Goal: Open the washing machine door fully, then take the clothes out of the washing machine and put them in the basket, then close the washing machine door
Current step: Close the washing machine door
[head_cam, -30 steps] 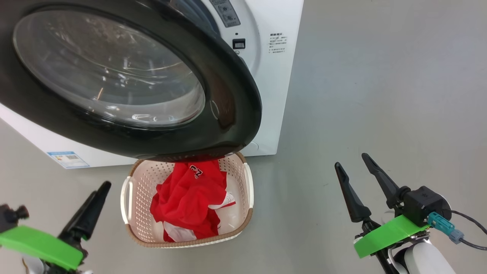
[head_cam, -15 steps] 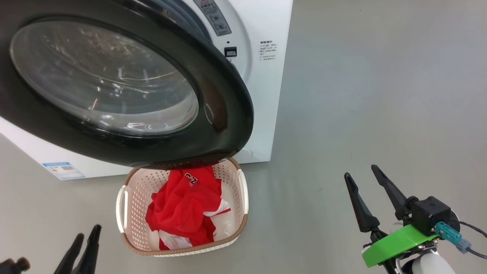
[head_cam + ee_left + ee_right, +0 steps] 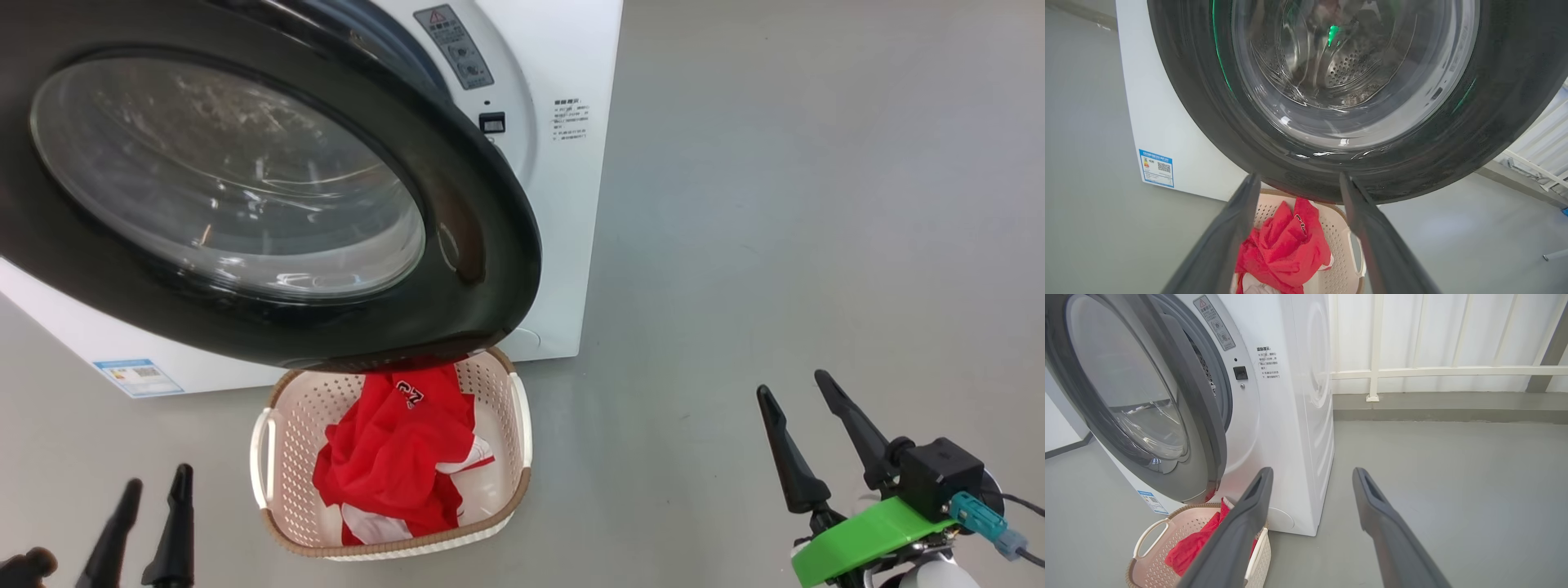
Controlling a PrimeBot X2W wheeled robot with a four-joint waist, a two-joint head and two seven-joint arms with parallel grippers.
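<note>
The washing machine (image 3: pixel 563 204) is a white box with its door (image 3: pixel 490 245) standing open, the black rim and glass porthole swung out over the far end of the basket (image 3: pixel 302 416). The cream basket sits on the floor in front of the machine and holds the red clothes (image 3: pixel 392 457) with white trim. My left gripper (image 3: pixel 158 478) is open and empty, low and to the left of the basket. My right gripper (image 3: pixel 792 384) is open and empty, well to the right of it. In the left wrist view the left gripper (image 3: pixel 1299 177) points at the door (image 3: pixel 1494 122) with the clothes (image 3: pixel 1286 249) below. The right wrist view has the right gripper (image 3: pixel 1312 470) facing the machine (image 3: pixel 1298 437) and the basket (image 3: pixel 1151 539).
Bare grey floor (image 3: pixel 775 245) spreads to the right of the machine. A white railing (image 3: pixel 1372 371) and a low grey kerb run behind it. A small blue label (image 3: pixel 135 376) marks the machine's lower front.
The head view has shifted a little. My left gripper has dropped toward the lower left and its fingers now point up. My right gripper sits lower and further right. Both stay open.
</note>
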